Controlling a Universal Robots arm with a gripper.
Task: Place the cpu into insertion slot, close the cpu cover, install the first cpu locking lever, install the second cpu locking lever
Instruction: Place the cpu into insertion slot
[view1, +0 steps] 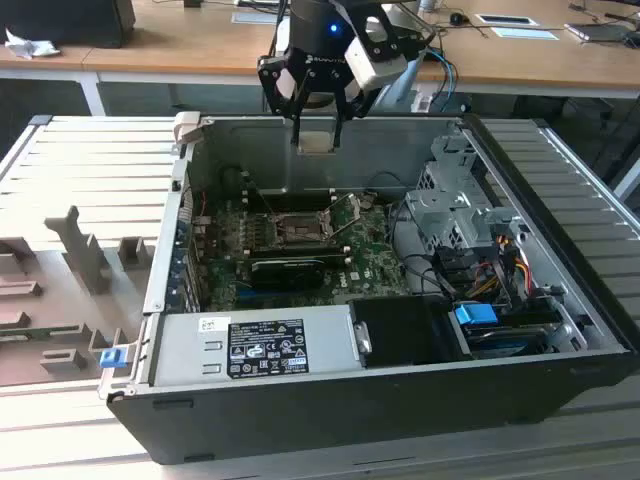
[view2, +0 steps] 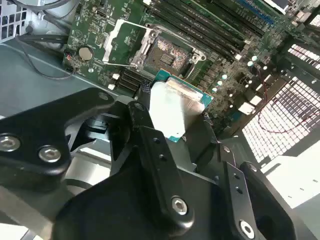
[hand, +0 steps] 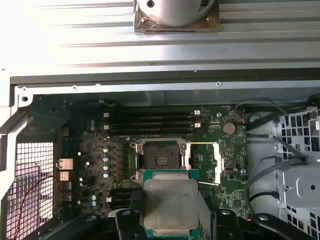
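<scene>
My gripper (view1: 317, 138) hangs above the open computer case, shut on the cpu (view1: 317, 143), a flat square chip with a pale silver top and green edge. In both wrist views the cpu (view2: 176, 105) (hand: 169, 200) sits flat between the black fingers (view2: 143, 107). Below it on the green motherboard lies the insertion slot (view1: 298, 230) (view2: 168, 52) (hand: 161, 155), dark, framed in silver and uncovered. The cpu cover (view2: 117, 40) (hand: 216, 162) is swung open beside the slot. Thin wire levers (view1: 345, 208) stand raised near the socket.
The case (view1: 560, 230) lies on its side on a slatted grey table. Long black memory slots (hand: 150, 122) run next to the socket. A power supply (view1: 255, 345) and drive cage with cables (view1: 470, 230) fill the near and right parts of the case.
</scene>
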